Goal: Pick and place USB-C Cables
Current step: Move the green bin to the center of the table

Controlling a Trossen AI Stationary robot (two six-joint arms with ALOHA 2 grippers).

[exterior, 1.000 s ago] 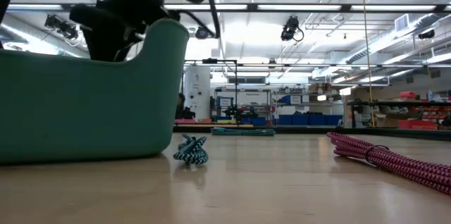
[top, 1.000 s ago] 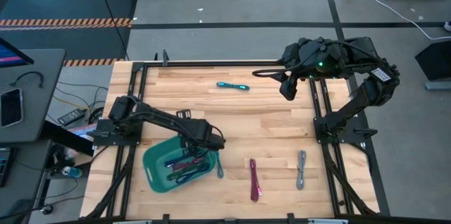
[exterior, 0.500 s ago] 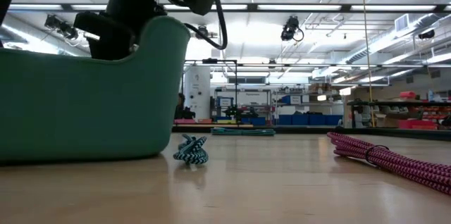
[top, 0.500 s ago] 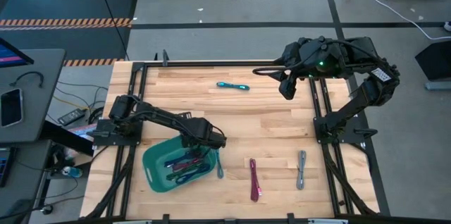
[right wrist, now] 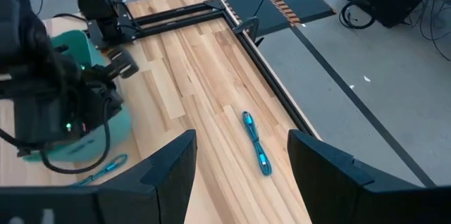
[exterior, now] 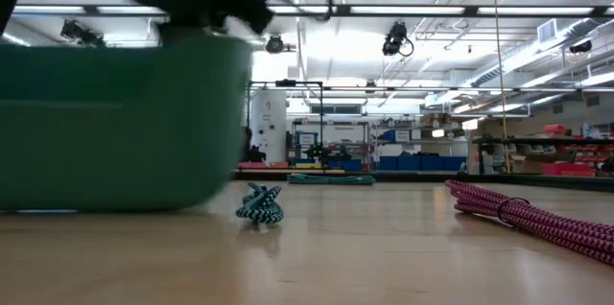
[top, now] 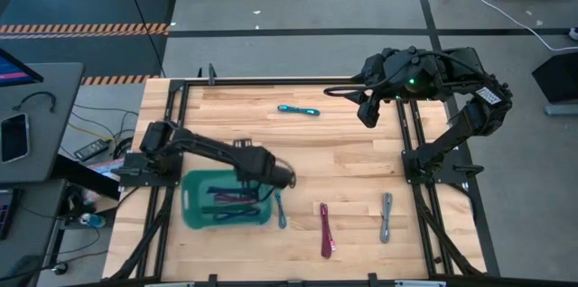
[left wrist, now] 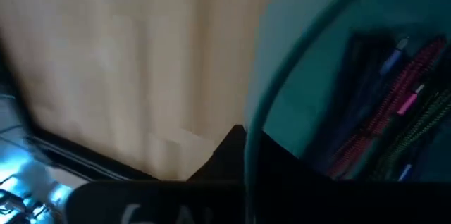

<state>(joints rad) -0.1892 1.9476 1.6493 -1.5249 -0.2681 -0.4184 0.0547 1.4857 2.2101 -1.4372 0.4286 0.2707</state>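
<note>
Lying nearest the desk's (top: 361,161) front edge, a magenta cable (top: 325,230) and a grey cable (top: 386,217) rest side by side but apart, with a light blue cable (top: 280,209) just beside the green basket (top: 194,188). Several coiled cables (top: 230,206), purple, magenta and green among them, sit inside that basket. At its right rim is the left tool (top: 278,177), touching the basket wall in the wrist view; its fingers are shut on the rim. Farther back a cyan cable (top: 298,110) lies alone. Beyond it, the right tool (top: 368,114) hangs with fingers spread, holding nothing.
</note>
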